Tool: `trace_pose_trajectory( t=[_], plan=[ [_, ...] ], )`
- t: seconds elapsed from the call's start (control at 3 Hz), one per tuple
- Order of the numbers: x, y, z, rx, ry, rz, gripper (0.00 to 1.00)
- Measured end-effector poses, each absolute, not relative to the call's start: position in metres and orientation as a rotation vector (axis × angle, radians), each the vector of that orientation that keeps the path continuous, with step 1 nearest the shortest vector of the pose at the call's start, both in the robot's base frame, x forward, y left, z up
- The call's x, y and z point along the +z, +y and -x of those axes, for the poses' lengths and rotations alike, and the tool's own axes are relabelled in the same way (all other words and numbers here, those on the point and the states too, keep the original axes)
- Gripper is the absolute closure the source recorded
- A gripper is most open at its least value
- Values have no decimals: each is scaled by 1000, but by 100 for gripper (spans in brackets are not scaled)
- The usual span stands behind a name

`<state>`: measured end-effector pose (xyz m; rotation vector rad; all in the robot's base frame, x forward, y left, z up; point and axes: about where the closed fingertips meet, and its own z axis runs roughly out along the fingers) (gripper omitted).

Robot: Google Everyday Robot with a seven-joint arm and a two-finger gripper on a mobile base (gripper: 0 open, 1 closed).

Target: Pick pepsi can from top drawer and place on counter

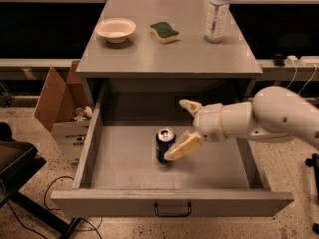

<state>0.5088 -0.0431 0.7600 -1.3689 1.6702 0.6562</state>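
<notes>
The counter (169, 59) carried a pale bowl (115, 29) at its rear left, a green sponge (164, 32) just right of the bowl, and a clear plastic bottle (217, 16) standing upright at the rear right, all three apart from one another. Below it the top drawer (124, 163) stood open, and on its grey bottom the pepsi can (164, 142) stood upright near the middle, with the gripper (185, 127) over the drawer just right of the can, fingers spread apart

- Shallow cream bowl (115, 29), near the back-left corner of the counter (169, 59).
- Green-topped yellow sponge (164, 32), lying mid-width toward the back edge.
- Clear plastic bottle (217, 16), upright by the back-right corner.
- Open brown cardboard box (57, 101), on the floor beyond the left edge.
- Cream two-finger gripper (187, 127), below the front edge, right of centre.
</notes>
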Motion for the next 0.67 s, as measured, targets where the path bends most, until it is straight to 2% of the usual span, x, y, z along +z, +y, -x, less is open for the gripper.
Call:
trace_pose_trajectory(
  t=[0.33,0.67],
  plan=[
    [713,-26,-527,660,1688,1354,0],
    [674,-16,-546,666,1694,1342,16]
  ],
)
